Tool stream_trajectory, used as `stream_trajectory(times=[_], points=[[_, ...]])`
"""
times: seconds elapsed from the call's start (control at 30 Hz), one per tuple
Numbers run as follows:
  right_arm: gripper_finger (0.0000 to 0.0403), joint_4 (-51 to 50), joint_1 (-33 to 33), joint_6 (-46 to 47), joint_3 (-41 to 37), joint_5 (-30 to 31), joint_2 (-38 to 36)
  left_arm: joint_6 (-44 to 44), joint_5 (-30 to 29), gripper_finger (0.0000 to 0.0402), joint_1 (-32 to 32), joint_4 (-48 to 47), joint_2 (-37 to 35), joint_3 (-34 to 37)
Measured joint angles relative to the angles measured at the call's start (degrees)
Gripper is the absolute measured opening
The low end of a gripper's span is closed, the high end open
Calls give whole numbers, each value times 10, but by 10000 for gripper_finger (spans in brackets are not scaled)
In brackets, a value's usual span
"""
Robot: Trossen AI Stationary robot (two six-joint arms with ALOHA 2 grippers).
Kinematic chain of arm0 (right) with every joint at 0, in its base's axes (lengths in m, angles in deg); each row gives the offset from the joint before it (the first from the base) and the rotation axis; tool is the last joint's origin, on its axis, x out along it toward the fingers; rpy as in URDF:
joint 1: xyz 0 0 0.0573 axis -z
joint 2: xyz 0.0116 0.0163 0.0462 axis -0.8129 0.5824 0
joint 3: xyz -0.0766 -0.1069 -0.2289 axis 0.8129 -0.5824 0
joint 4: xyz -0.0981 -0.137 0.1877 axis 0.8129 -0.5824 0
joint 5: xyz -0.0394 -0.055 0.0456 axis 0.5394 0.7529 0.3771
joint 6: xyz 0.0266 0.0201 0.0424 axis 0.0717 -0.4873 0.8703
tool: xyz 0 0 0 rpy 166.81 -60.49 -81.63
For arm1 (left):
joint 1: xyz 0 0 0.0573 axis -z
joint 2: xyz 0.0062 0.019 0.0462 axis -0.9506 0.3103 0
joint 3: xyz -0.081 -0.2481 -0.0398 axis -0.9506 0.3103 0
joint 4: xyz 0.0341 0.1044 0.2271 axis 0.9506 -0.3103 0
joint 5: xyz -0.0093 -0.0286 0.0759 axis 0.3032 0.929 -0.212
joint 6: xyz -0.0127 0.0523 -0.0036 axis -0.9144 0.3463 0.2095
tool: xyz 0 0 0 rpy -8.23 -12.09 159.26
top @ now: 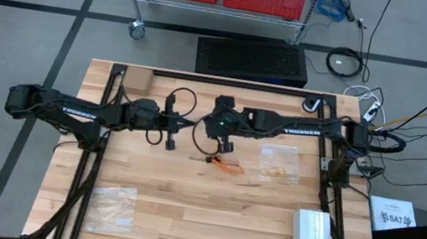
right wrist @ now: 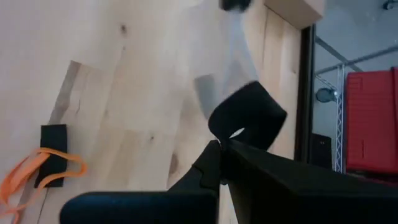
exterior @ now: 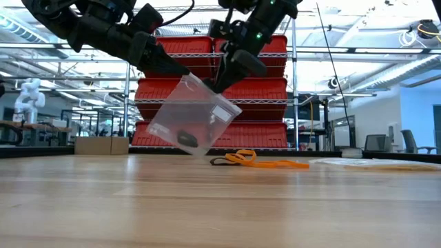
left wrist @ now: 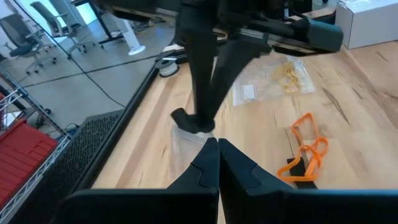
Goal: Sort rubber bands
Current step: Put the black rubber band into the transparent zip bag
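A clear plastic bag hangs tilted between my two grippers over the middle of the table, with black rubber bands gathered in its lower part. My left gripper is shut on it at its upper corner. My right gripper is shut on a black rubber band just to the right. Orange rubber bands lie in a small heap on the wood, right of and nearer than the bag, with a black one beside them. They also show in the left wrist view as orange rubber bands. My left gripper pinches the bag's uppermost corner between its two fingers, coming from the table's left and slanting slightly down. The bag hangs below, tilted; whether its lowest corner touches the table I cannot tell. My right gripper pinches a black rubber band at the bag's top edge, a little right of that corner. It comes from the table's right and slants steeply down.
A second clear bag with yellow-tan bands lies flat right of the orange heap. A third clear bag lies near the front left. A white box stands at the front right. Bare wood stretches across the near middle.
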Motion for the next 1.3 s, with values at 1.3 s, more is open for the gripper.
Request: stream_trajectory(times=[1.3], points=[[144, -5, 15, 117, 0, -120, 4, 0, -2, 0, 0, 6, 0, 0]])
